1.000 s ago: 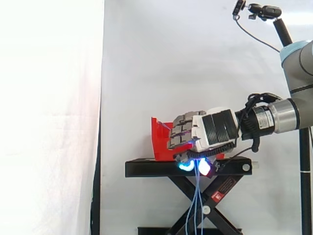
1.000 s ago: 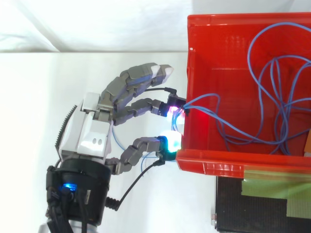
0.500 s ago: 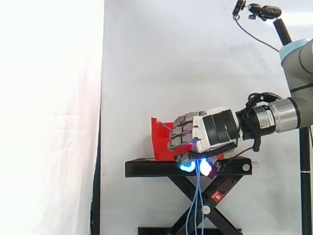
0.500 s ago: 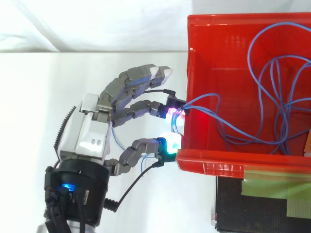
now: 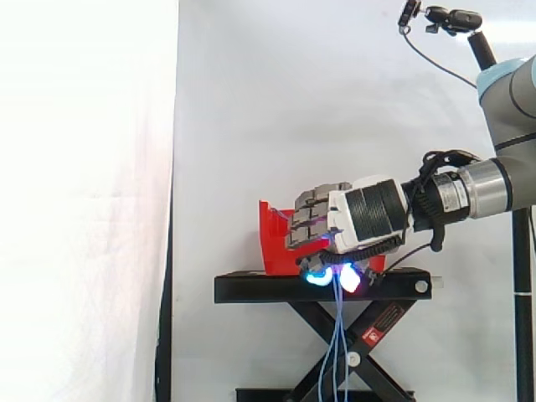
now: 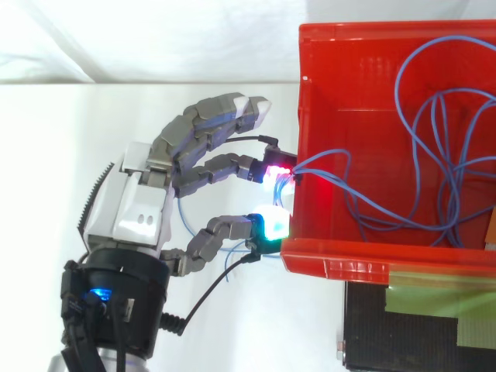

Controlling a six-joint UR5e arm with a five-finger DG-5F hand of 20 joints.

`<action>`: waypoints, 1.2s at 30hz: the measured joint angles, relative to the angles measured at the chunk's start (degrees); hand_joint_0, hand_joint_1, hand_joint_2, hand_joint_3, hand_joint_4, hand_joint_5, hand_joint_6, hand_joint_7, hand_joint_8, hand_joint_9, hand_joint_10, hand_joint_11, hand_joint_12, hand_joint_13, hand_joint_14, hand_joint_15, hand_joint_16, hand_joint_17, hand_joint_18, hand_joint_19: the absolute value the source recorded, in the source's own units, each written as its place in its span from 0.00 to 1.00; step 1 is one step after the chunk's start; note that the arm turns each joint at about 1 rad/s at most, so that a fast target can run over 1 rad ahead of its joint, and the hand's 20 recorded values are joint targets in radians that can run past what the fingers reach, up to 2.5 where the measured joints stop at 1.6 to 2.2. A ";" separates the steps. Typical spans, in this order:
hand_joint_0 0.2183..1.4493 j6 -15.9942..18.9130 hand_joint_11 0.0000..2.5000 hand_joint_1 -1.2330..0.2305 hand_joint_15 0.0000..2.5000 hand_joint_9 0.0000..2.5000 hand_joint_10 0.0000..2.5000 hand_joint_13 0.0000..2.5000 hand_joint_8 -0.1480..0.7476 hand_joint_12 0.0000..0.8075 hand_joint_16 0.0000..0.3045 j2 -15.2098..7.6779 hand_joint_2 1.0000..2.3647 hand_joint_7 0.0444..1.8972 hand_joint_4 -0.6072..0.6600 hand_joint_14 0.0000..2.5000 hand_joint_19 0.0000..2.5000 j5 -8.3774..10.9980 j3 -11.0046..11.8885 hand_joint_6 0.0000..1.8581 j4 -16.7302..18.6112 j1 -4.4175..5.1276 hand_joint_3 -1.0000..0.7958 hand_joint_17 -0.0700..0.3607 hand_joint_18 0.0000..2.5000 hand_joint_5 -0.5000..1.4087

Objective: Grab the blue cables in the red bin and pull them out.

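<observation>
The red bin [image 6: 364,256] [image 5: 272,243] stands on a black scissor stand [image 5: 251,289]. Thin blue cables [image 6: 434,155] loop inside it, run over its left wall and hang below the stand [image 5: 337,352] in the side view. My hand [image 6: 143,213] [image 5: 352,219] sits just outside that wall. A finger with a magenta-red glowing pad [image 6: 275,172] and the thumb with a cyan-green pad [image 6: 269,227] are curled toward each other, still apart, with the cables hanging between them. The other fingers stretch out above, touching nothing.
A black block with a green-brown panel [image 6: 422,325] lies just beyond the bin's near wall in the top view. The white curtain hangs behind. A camera on a black pole [image 5: 452,21] stands at the upper right.
My hand has risen slightly and drifted a little away from the bin's wall, finger and thumb still apart around the cables. The cable loops in the bin look unchanged.
</observation>
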 measured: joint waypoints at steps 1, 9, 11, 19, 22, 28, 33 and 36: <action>0.46 -0.19 0.18 0.21 0.19 0.28 0.01 0.29 0.37 0.38 0.15 0.00 0.00 0.41 0.47 0.01 0.23 0.00 0.11 0.00 -0.22 0.00 0.00 0.39 0.22 0.75; 0.47 -0.50 0.18 0.20 0.19 0.28 0.01 0.29 0.37 0.37 0.14 -0.01 0.00 0.42 0.47 0.01 0.23 0.00 0.23 0.00 -0.57 -0.01 0.00 0.39 0.22 0.75; 0.47 -0.50 0.18 0.20 0.19 0.28 0.01 0.29 0.37 0.37 0.14 -0.01 0.00 0.42 0.47 0.01 0.23 0.00 0.25 0.00 -0.58 -0.01 0.00 0.39 0.22 0.75; 0.48 -0.52 0.18 0.20 0.19 0.28 0.01 0.29 0.37 0.37 0.14 -0.01 0.00 0.42 0.47 0.01 0.23 0.00 0.22 0.00 -0.58 -0.01 0.00 0.39 0.22 0.76; 0.48 -0.52 0.18 0.20 0.19 0.28 0.01 0.29 0.37 0.37 0.14 -0.01 0.00 0.42 0.47 0.01 0.23 0.00 0.20 0.00 -0.58 -0.05 0.00 0.39 0.22 0.76; 0.48 -0.53 0.18 0.20 0.19 0.28 0.01 0.29 0.37 0.37 0.14 -0.04 0.00 0.42 0.46 0.01 0.23 0.00 0.19 0.00 -0.53 -0.02 0.00 0.39 0.22 0.76; 0.49 -0.53 0.18 0.19 0.19 0.29 0.01 0.29 0.37 0.36 0.14 -0.02 0.00 0.42 0.47 0.01 0.23 0.00 0.19 0.00 -0.44 -0.01 0.00 0.39 0.22 0.77; 0.49 -0.53 0.18 0.19 0.19 0.29 0.01 0.29 0.37 0.36 0.14 -0.02 0.00 0.43 0.47 0.01 0.23 0.00 0.19 0.00 -0.43 0.00 0.00 0.38 0.22 0.77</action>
